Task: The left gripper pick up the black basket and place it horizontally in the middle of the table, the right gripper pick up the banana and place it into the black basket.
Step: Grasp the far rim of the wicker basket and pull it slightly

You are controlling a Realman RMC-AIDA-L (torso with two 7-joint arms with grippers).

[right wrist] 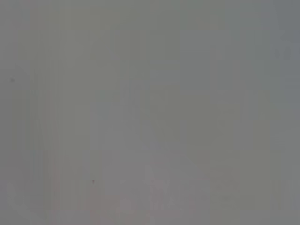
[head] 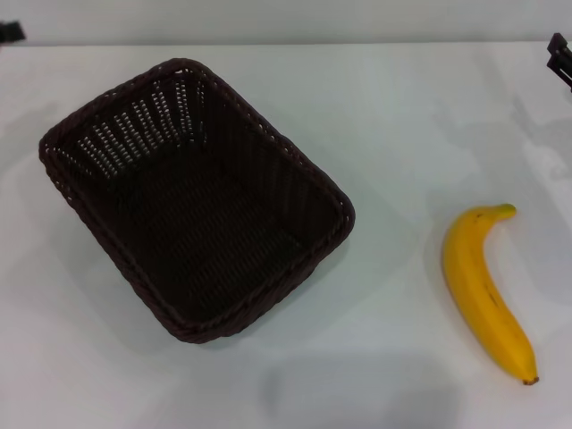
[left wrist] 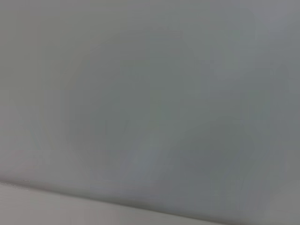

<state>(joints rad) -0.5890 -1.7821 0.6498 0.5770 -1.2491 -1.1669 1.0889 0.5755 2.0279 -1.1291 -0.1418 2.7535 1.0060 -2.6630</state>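
Head view: pincers (head: 560, 59) barely visible (edges).

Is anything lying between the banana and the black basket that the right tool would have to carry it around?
Nothing visible does. The banana lies on the table to the right of the black basket, with only bare white tabletop between them. The basket's interior looks empty. The right tool sits at the far right edge.
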